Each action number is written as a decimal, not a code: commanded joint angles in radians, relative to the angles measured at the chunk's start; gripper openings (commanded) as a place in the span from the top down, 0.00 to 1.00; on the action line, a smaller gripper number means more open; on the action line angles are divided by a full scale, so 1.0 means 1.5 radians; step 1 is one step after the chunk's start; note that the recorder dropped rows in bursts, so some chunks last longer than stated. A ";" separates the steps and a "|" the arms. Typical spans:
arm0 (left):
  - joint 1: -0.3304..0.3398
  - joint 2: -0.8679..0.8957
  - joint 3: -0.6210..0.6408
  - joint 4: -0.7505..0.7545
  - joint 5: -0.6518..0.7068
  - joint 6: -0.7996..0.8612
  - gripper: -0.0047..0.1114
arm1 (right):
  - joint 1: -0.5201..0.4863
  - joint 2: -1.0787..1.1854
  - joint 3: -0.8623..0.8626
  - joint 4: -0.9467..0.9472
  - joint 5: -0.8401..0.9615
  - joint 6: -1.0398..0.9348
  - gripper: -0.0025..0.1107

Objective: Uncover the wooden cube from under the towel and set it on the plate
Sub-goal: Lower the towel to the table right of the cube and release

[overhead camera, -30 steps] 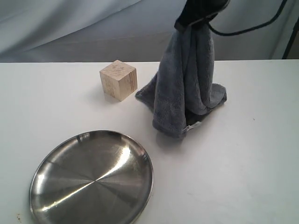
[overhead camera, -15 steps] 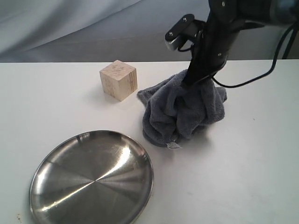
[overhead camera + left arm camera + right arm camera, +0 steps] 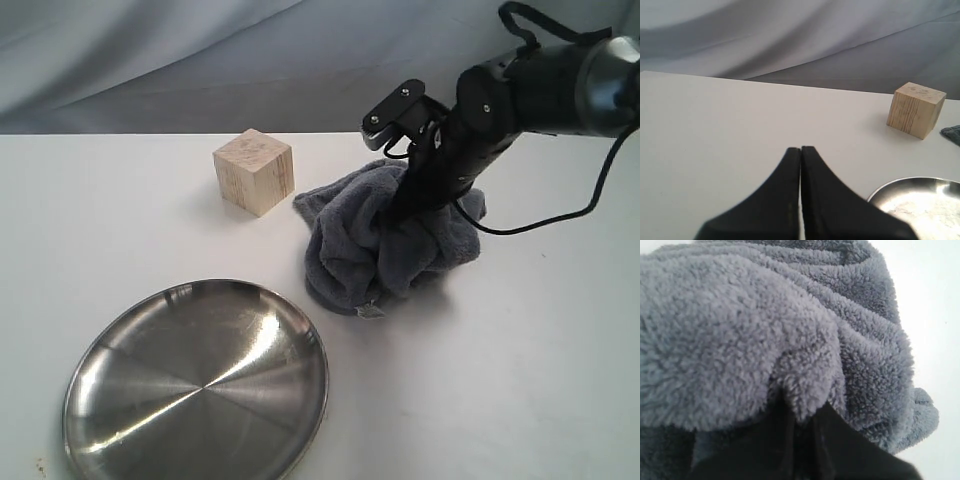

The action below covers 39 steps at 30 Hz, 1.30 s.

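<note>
Exterior view: a pale light-wood cube (image 3: 254,171) stands uncovered on the white tabletop (image 3: 520,380), upper left of centre. Just right of it, apart from it, a dark grey fluffy plush towel (image 3: 360,250) lies bunched in a heap. The right gripper (image 3: 393,218) reaches down into the heap from the upper right. A large round shiny stainless-steel plate (image 3: 195,385) fills the lower left, holding nothing.

Left wrist view: the left gripper (image 3: 801,165) has its jaws pressed together. Beyond it are the cube (image 3: 916,110) and the plate's rim (image 3: 920,200).

Right wrist view: the right gripper (image 3: 800,440) has its jaws clamped on a fold of the towel (image 3: 740,330).
</note>
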 commanded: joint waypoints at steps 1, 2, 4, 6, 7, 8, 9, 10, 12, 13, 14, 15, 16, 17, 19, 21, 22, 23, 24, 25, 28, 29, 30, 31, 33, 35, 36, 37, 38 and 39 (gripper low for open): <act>0.001 -0.003 0.003 -0.005 -0.005 -0.003 0.94 | -0.023 0.014 0.034 0.005 -0.028 0.038 0.97; 0.001 -0.003 0.003 -0.005 -0.005 -0.003 0.94 | -0.023 0.023 0.040 0.009 -0.026 0.038 0.95; 0.001 -0.003 0.003 -0.005 -0.005 -0.003 0.94 | -0.023 0.048 0.042 0.009 -0.025 0.038 0.86; 0.001 -0.003 0.003 -0.005 -0.005 -0.003 0.94 | -0.023 0.057 0.042 0.009 -0.027 0.038 0.77; 0.001 -0.003 0.003 -0.005 -0.005 -0.003 0.94 | -0.023 0.057 0.042 0.009 -0.027 0.038 0.73; 0.001 -0.003 0.003 -0.005 -0.005 -0.003 0.94 | -0.023 0.055 0.042 0.009 -0.027 0.038 0.69; 0.001 -0.003 0.003 -0.005 -0.005 -0.003 0.94 | -0.023 0.054 0.042 0.005 -0.029 0.038 0.62; 0.001 -0.003 0.003 -0.005 -0.005 -0.003 0.94 | -0.023 0.054 0.042 0.000 -0.029 0.038 0.51; 0.001 -0.003 0.003 -0.005 -0.005 -0.003 0.94 | -0.023 0.054 0.042 -0.005 -0.023 0.048 0.19; 0.001 -0.003 0.003 -0.005 -0.005 -0.003 0.94 | -0.023 0.051 0.042 -0.027 -0.011 0.048 0.05; 0.001 -0.003 0.003 -0.005 -0.005 -0.003 0.94 | -0.023 0.050 0.042 -0.050 0.004 0.048 0.05; 0.001 -0.003 0.003 -0.005 -0.005 -0.003 0.94 | -0.023 0.046 0.042 -0.067 0.023 0.048 0.05; 0.001 -0.003 0.003 -0.005 -0.005 -0.003 0.94 | -0.023 0.043 0.042 -0.096 0.043 0.049 0.05; 0.001 -0.003 0.003 -0.005 -0.005 -0.003 0.94 | -0.023 0.040 0.042 -0.114 0.053 0.049 0.05; 0.001 -0.003 0.003 -0.005 -0.005 -0.003 0.94 | -0.023 0.032 0.042 -0.137 0.074 0.049 0.05; 0.001 -0.003 0.003 -0.005 -0.005 -0.003 0.94 | -0.023 0.024 0.042 -0.153 0.095 0.049 0.05; 0.001 -0.003 0.003 -0.005 -0.005 -0.003 0.94 | -0.023 0.016 0.042 -0.156 0.105 0.049 0.05; 0.001 -0.003 0.003 -0.005 -0.005 -0.003 0.94 | -0.023 0.011 0.042 -0.159 0.114 0.047 0.05; 0.001 -0.003 0.003 -0.005 -0.005 -0.003 0.94 | -0.023 0.000 0.042 -0.164 0.131 0.047 0.05; 0.001 -0.003 0.003 -0.005 -0.005 -0.003 0.94 | -0.023 -0.007 0.042 -0.166 0.143 0.046 0.05; 0.001 -0.003 0.003 -0.005 -0.005 -0.003 0.94 | -0.023 -0.035 0.042 -0.161 0.166 0.046 0.05; 0.001 -0.003 0.003 -0.005 -0.005 -0.003 0.94 | -0.023 -0.044 0.042 -0.151 0.168 0.046 0.05; 0.001 -0.003 0.003 -0.005 -0.005 -0.003 0.94 | -0.023 -0.056 0.042 -0.128 0.170 0.041 0.05; 0.001 -0.003 0.003 -0.005 -0.005 -0.003 0.94 | -0.023 -0.064 0.042 -0.110 0.171 0.029 0.05; 0.001 -0.003 0.003 -0.005 -0.005 -0.003 0.94 | -0.023 -0.082 0.042 -0.067 0.180 0.006 0.05; 0.001 -0.003 0.003 -0.005 -0.005 -0.003 0.94 | -0.023 -0.099 0.042 -0.038 0.195 -0.008 0.05; 0.001 -0.003 0.003 -0.005 -0.005 -0.003 0.94 | -0.023 -0.108 0.042 -0.026 0.205 -0.008 0.05; 0.001 -0.003 0.003 -0.005 -0.005 -0.003 0.94 | -0.023 -0.115 0.042 -0.015 0.217 -0.010 0.05; 0.001 -0.003 0.003 -0.005 -0.005 -0.003 0.94 | -0.023 -0.123 0.042 -0.004 0.227 -0.019 0.05; 0.001 -0.003 0.003 -0.005 -0.005 -0.003 0.94 | -0.023 -0.130 0.042 0.011 0.231 -0.026 0.05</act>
